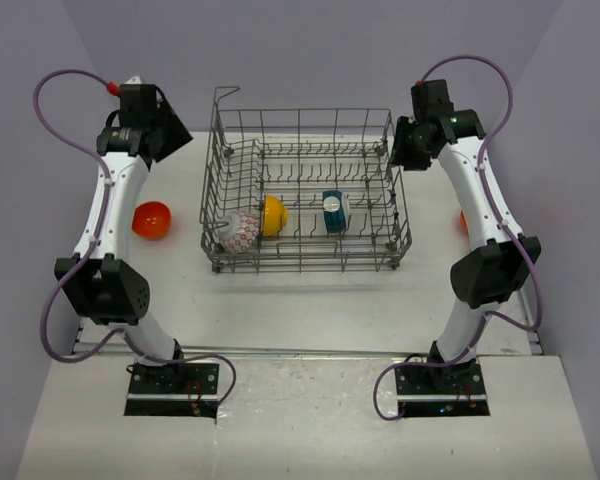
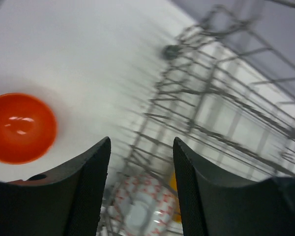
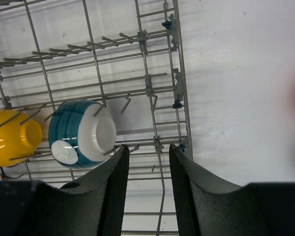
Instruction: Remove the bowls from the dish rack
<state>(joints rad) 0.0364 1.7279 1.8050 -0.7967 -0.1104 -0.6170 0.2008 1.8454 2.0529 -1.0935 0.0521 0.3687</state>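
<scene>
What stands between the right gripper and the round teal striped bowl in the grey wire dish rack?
Nothing solid. The open right gripper looks down on the teal striped bowl; only thin tines of the grey wire dish rack cross it.

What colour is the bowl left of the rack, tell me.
The bowl is orange; left wrist view shows it best.

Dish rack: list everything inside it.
Three bowls sit inside the dish rack: a red-patterned white bowl at the near-left corner, a yellow bowl beside it, a teal bowl mid-rack. The patterned bowl covers part of the yellow one.
</scene>
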